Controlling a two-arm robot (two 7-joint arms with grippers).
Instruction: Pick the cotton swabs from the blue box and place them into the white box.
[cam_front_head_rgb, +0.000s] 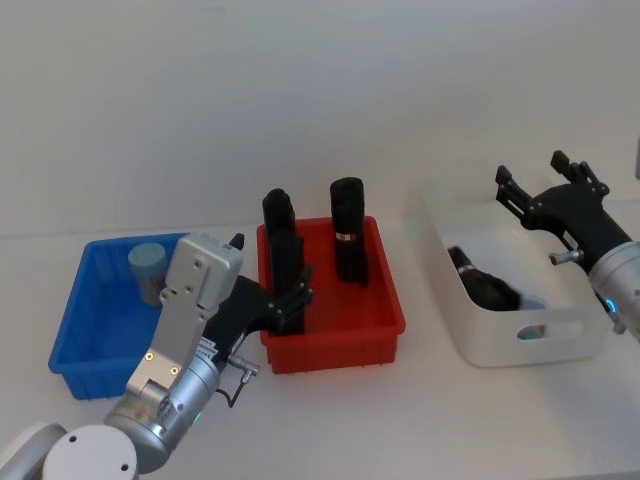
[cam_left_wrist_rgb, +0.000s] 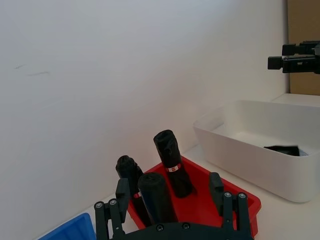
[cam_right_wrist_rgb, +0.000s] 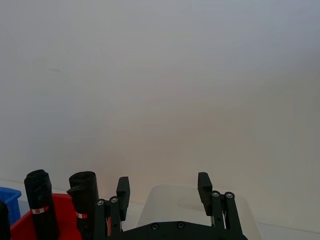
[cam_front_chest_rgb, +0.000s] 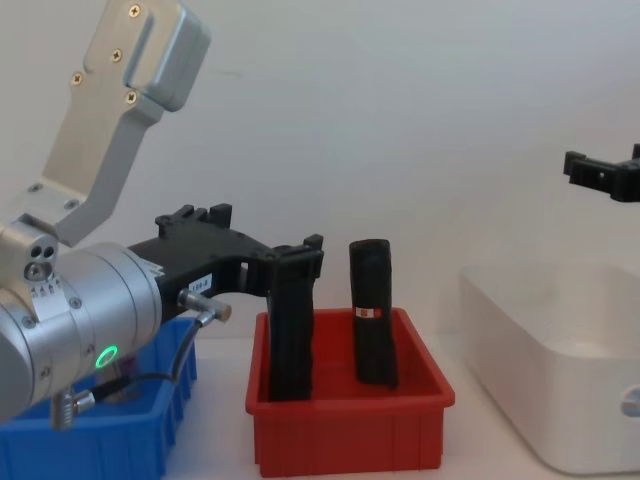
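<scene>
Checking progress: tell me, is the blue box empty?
No. In the head view one cotton swab jar stands in the blue box.

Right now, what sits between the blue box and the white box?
In the head view, the red bin stands between the blue box and the white box, with tall black objects upright in it. The left hand hovers at its near-left corner.
</scene>
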